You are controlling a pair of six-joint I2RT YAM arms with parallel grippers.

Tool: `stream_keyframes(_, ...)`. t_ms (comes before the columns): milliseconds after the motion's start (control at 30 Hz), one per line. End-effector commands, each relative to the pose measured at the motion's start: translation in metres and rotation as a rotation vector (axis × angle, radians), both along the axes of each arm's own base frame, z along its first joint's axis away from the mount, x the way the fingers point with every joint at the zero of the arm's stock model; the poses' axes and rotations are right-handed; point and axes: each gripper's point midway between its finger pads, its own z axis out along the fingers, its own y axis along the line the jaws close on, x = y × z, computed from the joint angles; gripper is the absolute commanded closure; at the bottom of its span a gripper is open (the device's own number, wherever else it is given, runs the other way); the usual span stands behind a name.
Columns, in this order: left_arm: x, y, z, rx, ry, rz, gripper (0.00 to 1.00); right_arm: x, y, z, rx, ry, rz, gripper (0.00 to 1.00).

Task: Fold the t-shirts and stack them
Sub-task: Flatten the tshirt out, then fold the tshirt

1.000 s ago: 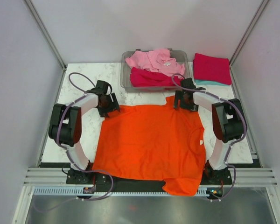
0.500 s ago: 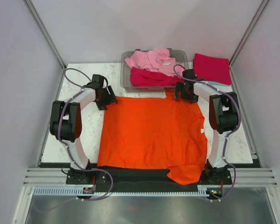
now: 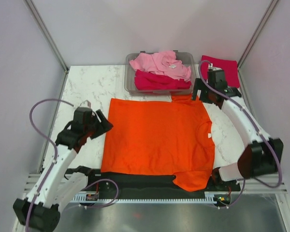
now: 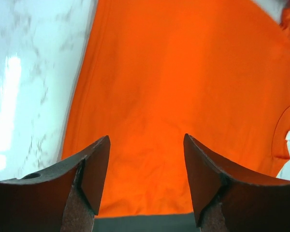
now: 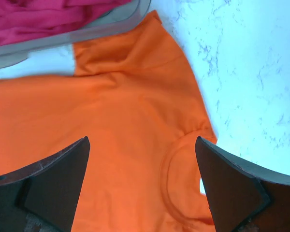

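The bright orange t-shirt lies spread flat on the marble table; one sleeve hangs over the near edge. My left gripper is open and empty, just off the shirt's left edge. In the left wrist view the left gripper hovers over the orange cloth. My right gripper is open and empty above the shirt's far right corner. In the right wrist view the right gripper looks down on the orange shirt and its collar. A folded crimson shirt lies at the back right.
A grey see-through bin at the back centre holds a light pink shirt and a crimson shirt. Its rim shows in the right wrist view. Bare marble table lies left of the orange shirt.
Both grippers have let go of the orange shirt's far edge and drawn away. The left arm swung back to the near left, the right arm to the back right. The shirt lies flat.
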Motion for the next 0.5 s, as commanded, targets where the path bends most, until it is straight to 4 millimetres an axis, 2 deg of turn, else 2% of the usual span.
stream_keyframes(0,-0.054,0.0,-0.049,-0.065,0.209,0.131,0.31,-0.053,0.008,0.008,0.104,-0.01,0.014,0.02)
stream_keyframes(33,-0.06,-0.005,-0.056,-0.049,0.237,0.113,0.31,-0.063,0.011,0.009,0.129,-0.019,0.022,0.02)
stream_keyframes(67,-0.078,-0.019,-0.065,-0.007,0.296,0.034,0.31,-0.073,0.02,0.01,0.173,-0.021,0.052,0.02)
stream_keyframes(133,-0.09,-0.023,-0.086,0.069,0.394,0.057,0.31,-0.097,0.026,0.012,0.225,-0.038,0.065,0.02)
stream_keyframes(167,-0.102,-0.032,-0.092,0.098,0.42,0.005,0.3,-0.107,0.03,0.013,0.243,-0.036,0.079,0.02)
stream_keyframes(200,-0.11,-0.03,-0.1,0.129,0.446,0.007,0.3,-0.119,0.034,0.016,0.275,-0.048,0.089,0.02)
stream_keyframes(300,-0.129,-0.033,-0.103,0.142,0.449,0.032,0.3,-0.14,0.04,0.02,0.307,-0.062,0.12,0.02)
stream_keyframes(367,-0.139,-0.038,-0.097,0.115,0.427,0.019,0.32,-0.15,0.04,0.018,0.31,-0.051,0.124,0.02)
stream_keyframes(467,-0.143,-0.04,-0.1,0.16,0.435,0.018,0.32,-0.16,0.041,0.015,0.321,-0.051,0.135,0.02)
